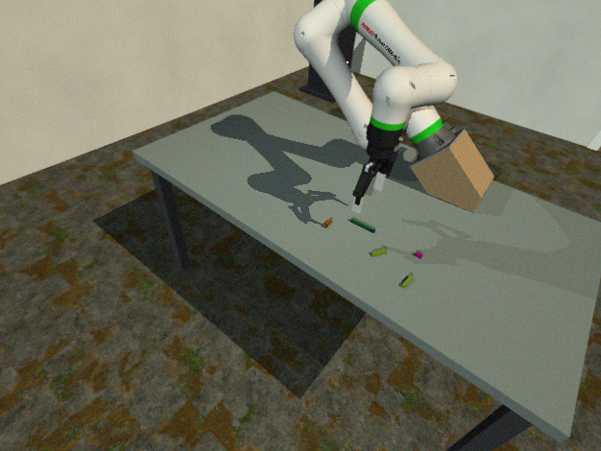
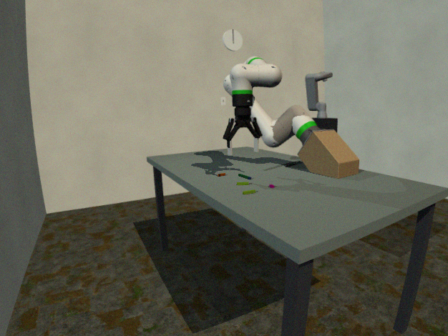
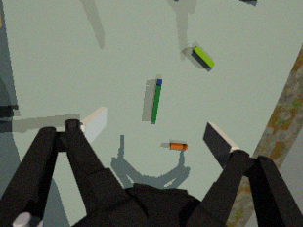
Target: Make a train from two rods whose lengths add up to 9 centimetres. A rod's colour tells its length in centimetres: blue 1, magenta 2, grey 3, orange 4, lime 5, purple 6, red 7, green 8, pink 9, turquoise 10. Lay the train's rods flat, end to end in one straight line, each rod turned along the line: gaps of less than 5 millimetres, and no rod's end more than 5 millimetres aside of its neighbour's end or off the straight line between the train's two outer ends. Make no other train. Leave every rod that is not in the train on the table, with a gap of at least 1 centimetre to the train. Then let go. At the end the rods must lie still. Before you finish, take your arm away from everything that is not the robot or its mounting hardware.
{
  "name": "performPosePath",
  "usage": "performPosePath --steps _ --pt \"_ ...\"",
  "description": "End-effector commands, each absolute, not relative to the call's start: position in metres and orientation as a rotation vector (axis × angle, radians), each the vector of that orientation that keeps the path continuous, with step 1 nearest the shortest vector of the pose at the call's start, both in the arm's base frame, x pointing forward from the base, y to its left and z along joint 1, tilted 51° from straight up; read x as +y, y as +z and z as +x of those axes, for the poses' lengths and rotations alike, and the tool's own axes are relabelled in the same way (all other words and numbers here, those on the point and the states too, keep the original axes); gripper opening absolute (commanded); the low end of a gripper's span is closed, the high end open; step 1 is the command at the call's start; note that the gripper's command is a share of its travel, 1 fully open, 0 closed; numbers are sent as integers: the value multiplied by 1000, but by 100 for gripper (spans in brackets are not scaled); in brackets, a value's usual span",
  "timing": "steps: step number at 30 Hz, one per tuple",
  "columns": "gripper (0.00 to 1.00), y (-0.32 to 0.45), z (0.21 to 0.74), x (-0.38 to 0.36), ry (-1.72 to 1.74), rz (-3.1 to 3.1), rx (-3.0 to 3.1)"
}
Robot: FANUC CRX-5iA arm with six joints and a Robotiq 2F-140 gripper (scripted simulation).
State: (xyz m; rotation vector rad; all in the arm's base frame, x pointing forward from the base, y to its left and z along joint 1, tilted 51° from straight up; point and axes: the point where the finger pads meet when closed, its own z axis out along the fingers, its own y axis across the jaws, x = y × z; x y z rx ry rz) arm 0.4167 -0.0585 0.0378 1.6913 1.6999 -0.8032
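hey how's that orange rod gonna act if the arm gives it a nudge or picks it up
The orange rod looks straight and smooth-sided, so it's probably stiff. It lies flat on the table, so it should slide rather than tip. It's small beside the claw, so likely light.

Tool [image 1: 369, 194] above green rod [image 1: 361, 224].

Premises present as a robotics lab or test room; which of the two cannot be established. Evidence noted: a white six-joint robot arm [image 1: 410, 43] [image 2: 257, 75] on a wedge-shaped mount [image 1: 453, 172] [image 2: 327, 155] at a plain grey table [image 1: 485, 310] [image 2: 325, 213]. A second, grey arm [image 2: 311, 92] stands behind on a dark pedestal [image 2: 330, 124]. Walls plain, fitted with a round wall clock [image 2: 232, 39] and a switch plate [image 2: 222, 101]. Floor mottled brown and grey.
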Motion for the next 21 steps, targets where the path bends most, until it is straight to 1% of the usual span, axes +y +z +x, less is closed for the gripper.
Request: performPosePath --steps 1,11,21 --pt "100 39 417 -57 -803 1691 1700" --pt "100 53 417 -40 -803 1691 1700" --pt "100 80 417 -7 -803 1691 1700"
